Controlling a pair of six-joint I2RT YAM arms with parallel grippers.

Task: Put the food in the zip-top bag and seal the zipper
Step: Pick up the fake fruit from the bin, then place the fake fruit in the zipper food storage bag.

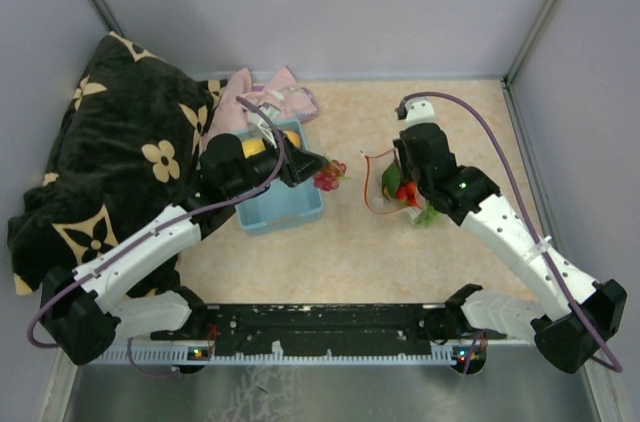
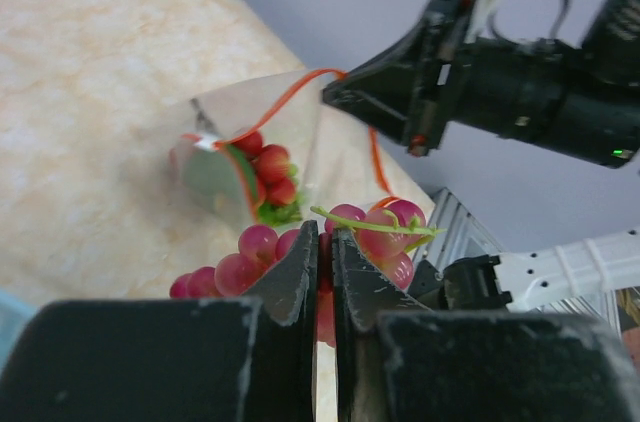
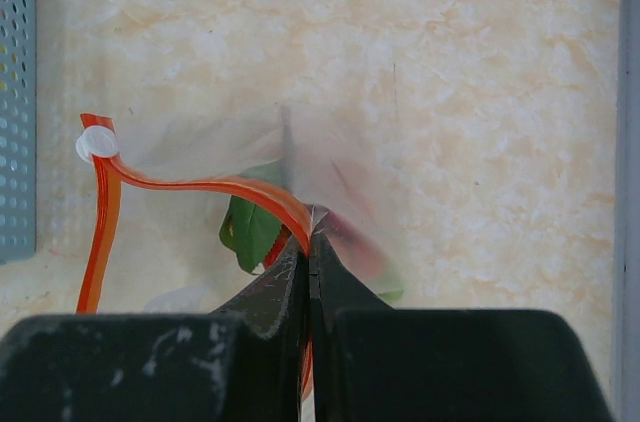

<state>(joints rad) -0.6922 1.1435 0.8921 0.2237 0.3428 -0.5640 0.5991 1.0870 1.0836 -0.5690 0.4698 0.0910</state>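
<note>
My left gripper (image 1: 308, 174) is shut on a bunch of pinkish-red grapes (image 1: 328, 176), held just right of the basket; in the left wrist view the grapes (image 2: 370, 237) bulge on both sides of the fingers. My right gripper (image 1: 402, 170) is shut on the red-orange zipper (image 3: 205, 187) of the clear zip-top bag (image 1: 385, 187) and holds its mouth up. The white slider (image 3: 97, 144) sits at the strip's left end. Inside the bag lie a red berry cluster (image 2: 270, 167) and a green leafy piece (image 3: 250, 229).
A light-blue basket (image 1: 285, 204) left of centre holds yellow fruit (image 1: 254, 148). A pink cloth (image 1: 262, 99) lies behind it. A black flowered blanket (image 1: 110, 157) fills the left side. Grey walls enclose the table.
</note>
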